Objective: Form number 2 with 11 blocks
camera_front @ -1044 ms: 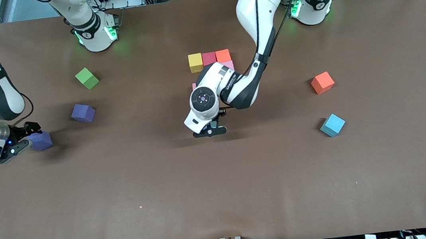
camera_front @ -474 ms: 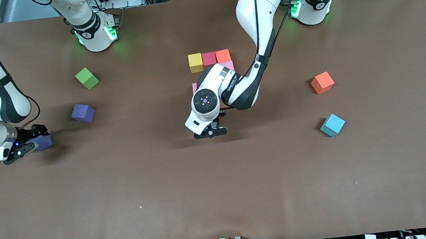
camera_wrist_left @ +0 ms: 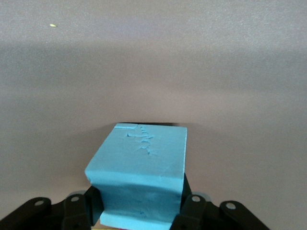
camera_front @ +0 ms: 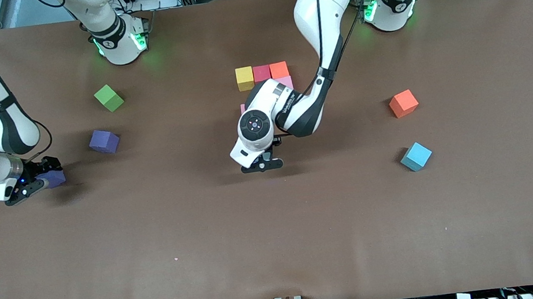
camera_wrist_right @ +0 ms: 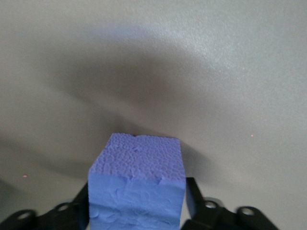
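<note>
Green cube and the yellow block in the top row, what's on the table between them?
Nothing: in the front view, bare table runs from green cube to yellow block.

right claw [camera_front: 44,179] closing on purple block [camera_front: 54,177]

the left arm [camera_front: 292,109] hides most of the number 2 [camera_front: 263,75]; both wrist views cut off the finger bases.
</note>
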Controlling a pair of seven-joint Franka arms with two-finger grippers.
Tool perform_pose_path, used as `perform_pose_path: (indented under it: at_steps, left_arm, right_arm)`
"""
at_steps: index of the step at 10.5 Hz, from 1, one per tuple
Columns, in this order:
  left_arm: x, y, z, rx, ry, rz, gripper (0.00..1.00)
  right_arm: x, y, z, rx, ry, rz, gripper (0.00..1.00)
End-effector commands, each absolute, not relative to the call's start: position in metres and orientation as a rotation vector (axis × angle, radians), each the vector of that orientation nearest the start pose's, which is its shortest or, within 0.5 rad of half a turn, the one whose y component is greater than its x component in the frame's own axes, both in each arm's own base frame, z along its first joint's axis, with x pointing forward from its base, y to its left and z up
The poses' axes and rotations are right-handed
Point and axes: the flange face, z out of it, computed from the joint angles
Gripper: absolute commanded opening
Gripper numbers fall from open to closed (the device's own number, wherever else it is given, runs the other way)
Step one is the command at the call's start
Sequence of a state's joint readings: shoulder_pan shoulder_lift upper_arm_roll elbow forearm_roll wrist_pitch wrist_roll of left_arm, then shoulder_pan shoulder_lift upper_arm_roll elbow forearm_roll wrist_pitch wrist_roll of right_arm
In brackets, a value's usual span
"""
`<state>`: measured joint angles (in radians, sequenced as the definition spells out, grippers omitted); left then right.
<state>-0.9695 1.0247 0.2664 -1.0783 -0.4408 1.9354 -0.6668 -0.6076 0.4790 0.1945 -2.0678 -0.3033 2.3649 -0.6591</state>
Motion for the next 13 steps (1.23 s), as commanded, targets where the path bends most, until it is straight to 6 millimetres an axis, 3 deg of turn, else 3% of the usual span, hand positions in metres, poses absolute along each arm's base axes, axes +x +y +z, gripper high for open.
perform_pose_path:
  at_steps: [1,2,3,4,6,8,9,12,13]
  left_arm:
    - [0.513,-0.573,0.181,-3.189,-0.069,0.295,0.0]
    - [0.513,-0.572,0.182,-3.19,-0.077,0.294,0.0]
    - [0.516,-0.57,0.186,-3.193,-0.079,0.286,0.58]
    - [0.515,-0.572,0.189,-3.184,-0.072,0.258,1.0]
    - [0.515,-0.573,0.194,-3.186,-0.071,0.25,1.0]
    - [0.518,-0.575,0.216,-3.21,-0.073,0.231,1.0]
    - [0.522,-0.574,0.237,-3.227,-0.077,0.217,1.0]
    - [0.553,-0.54,0.324,-3.266,-0.122,0.163,1.0]
    - [0.573,-0.512,0.358,-3.277,-0.182,0.141,1.0]
  right_arm:
    - [0.523,-0.234,0.19,-3.055,-0.733,0.299,0.29]
    - [0.527,-0.233,0.197,-3.063,-0.744,0.286,0.28]
    - [0.533,-0.229,0.203,-3.057,-0.787,0.279,0.29]
    - [0.543,-0.226,0.211,-3.055,-0.823,0.263,0.3]
    - [0.557,-0.204,0.222,-3.022,-0.886,0.256,0.3]
    - [0.571,-0.177,0.237,-3.006,-0.956,0.213,0.3]
    - [0.578,-0.163,0.242,-2.993,-0.988,0.195,0.31]
    - [0.602,-0.112,0.266,-2.941,-1.104,0.162,0.33]
    - [0.611,-0.084,0.274,-2.921,-1.164,0.166,0.33]
